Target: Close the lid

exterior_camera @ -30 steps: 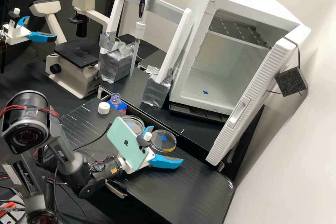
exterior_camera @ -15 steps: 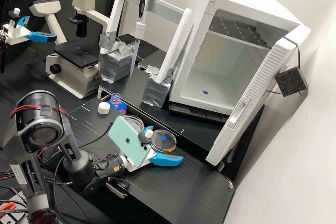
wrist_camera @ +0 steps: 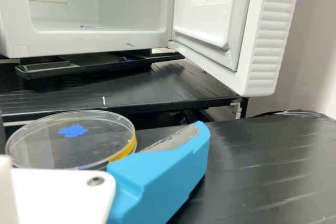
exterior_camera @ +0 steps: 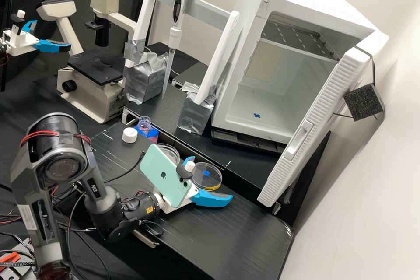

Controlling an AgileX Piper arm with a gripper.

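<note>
**Claw open over the lower surface, white box door wide open**

Claw (exterior_camera: 210, 179) is open, blue fingers spread, nothing gripped. It sits above the lower surface (exterior_camera: 245, 236), inside the edges. Bare room runs from the claw to the surface's far right end. Raised shelf (exterior_camera: 236, 170) borders the back side; the swung-out door (exterior_camera: 313, 118) of the white box (exterior_camera: 245, 83) has its lower corner near the shelf's front edge.

Can't tell which lid is meant: box door is open, and the white cap (exterior_camera: 130, 134) is off, near its bottle (exterior_camera: 145, 121).

Closest to the claw is a clear round dish with a blue mark (exterior_camera: 206, 177); contact unclear.

Counts: 2 round dishes, the second (exterior_camera: 169, 153) partly behind the phone (exterior_camera: 164, 175); 1 bottle, 1 cap, 1 door, 1 phone, 1 pipette (exterior_camera: 175, 30).
</note>
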